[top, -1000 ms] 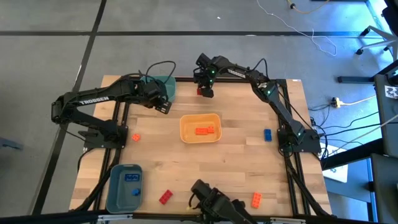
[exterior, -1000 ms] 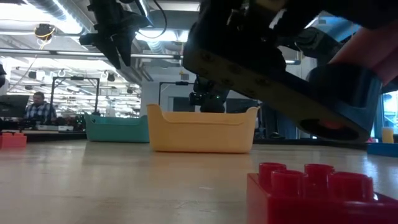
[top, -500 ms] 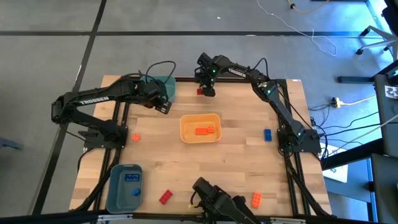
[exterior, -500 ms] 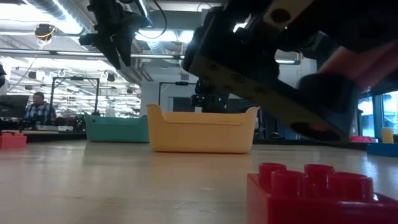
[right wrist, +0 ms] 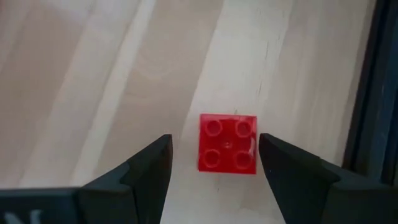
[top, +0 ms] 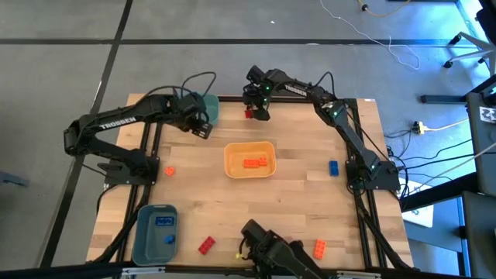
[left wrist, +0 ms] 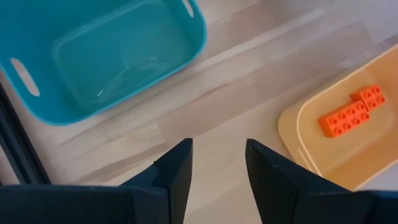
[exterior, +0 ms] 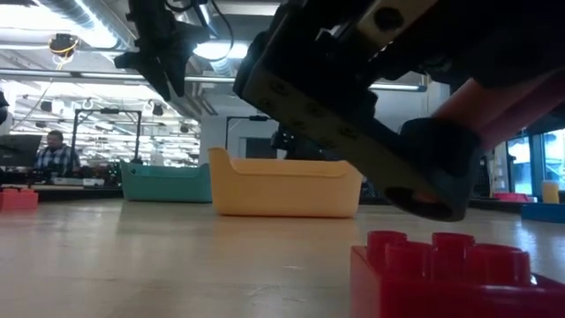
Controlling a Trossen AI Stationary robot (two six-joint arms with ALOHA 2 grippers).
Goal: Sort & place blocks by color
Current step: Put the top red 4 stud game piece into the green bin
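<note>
Step in hand: grasp the red block [right wrist: 227,143] at the counter's [top: 302,198] far edge; best done by descending straight, keeping it centred, fingers squared to its sides. My right gripper [right wrist: 214,163] stands partly open, straddling the block, touching nothing; my left gripper [left wrist: 217,165], partly open and empty, hovers near the teal bin [left wrist: 106,53].

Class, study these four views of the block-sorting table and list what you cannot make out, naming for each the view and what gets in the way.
- Contents of the yellow-orange bin, low view: its own wall hides them.
- Inside of the teal bin, high view: the left arm covers most of it.
- The red brick, low view: cut off by the picture's bottom edge.
- The red block by the right gripper, high view: mostly hidden by it.
</note>
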